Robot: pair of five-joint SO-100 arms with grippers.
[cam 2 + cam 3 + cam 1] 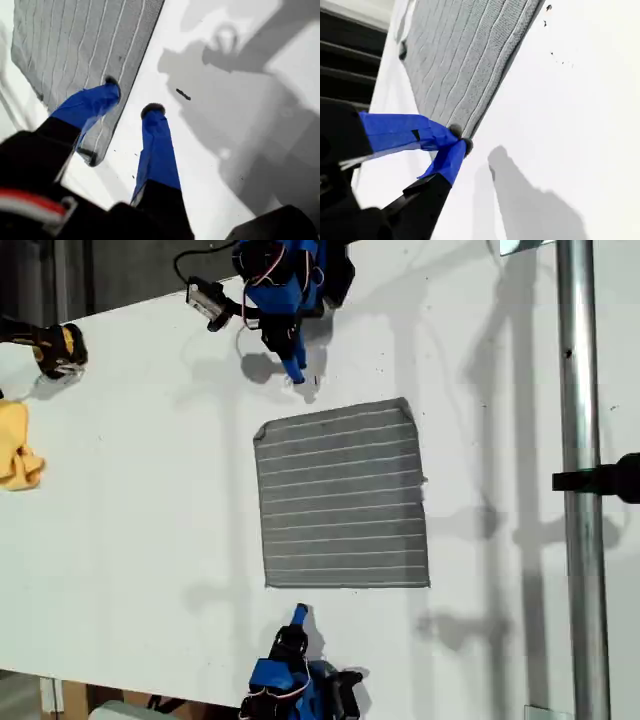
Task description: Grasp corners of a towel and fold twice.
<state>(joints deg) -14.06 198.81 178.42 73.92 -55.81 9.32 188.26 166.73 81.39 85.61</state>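
The grey striped towel (pixel 342 495) lies flat in the middle of the white table, with its two far corners turned up. At the top of the exterior view my first gripper (pixel 298 375) hovers just off the towel's far edge. It is open (pixel 132 95), one blue finger (pixel 95 102) over the towel (pixel 75 40) and the other over bare table, with a slightly turned-up corner (pixel 92 159) close by. At the bottom of the exterior view my second gripper (pixel 298 614) is shut (pixel 461 140), its tips meeting right at the towel's (pixel 465 50) edge, which lies undisturbed.
A yellow cloth (pixel 15 445) and a black-and-yellow tool (pixel 55 348) sit at the exterior view's left edge. A metal pole (pixel 580 480) with a black clamp (pixel 610 480) runs down the exterior view's right side. Both blue arm bases stand at the table's edges.
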